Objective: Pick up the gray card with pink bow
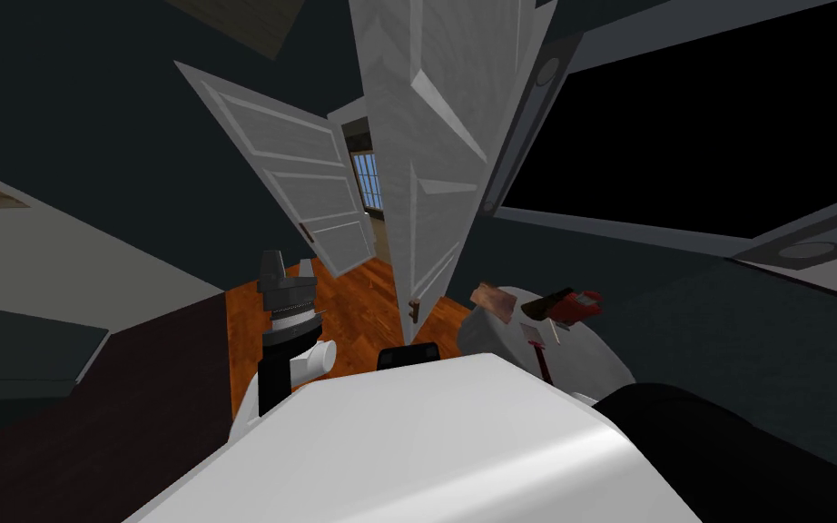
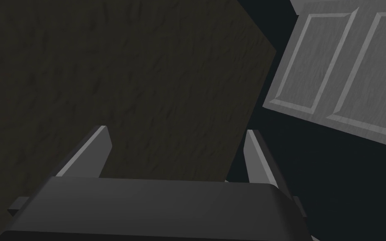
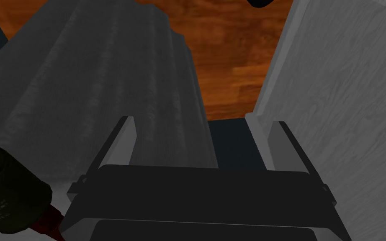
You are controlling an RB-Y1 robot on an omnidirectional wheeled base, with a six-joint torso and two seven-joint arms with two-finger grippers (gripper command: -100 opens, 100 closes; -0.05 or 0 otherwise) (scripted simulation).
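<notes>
door [image 1: 426,163] open, close at 12 o'clock | surface [image 1: 603,363] white, 2 o'clock | left tool [image 2: 176,132] wide, empty, 10 o'clock | right tool [image 3: 202,121] wide, empty, beside door | card [image 1: 492,300] probably the flat pinkish piece on the surface, red-black clutter [image 1: 571,304] at its 3 o'clock | risk: reach clips door edge or knocks clutter

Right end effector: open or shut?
Open. On the right end effector, the fingers stand wide apart, gripping nothing.
</notes>
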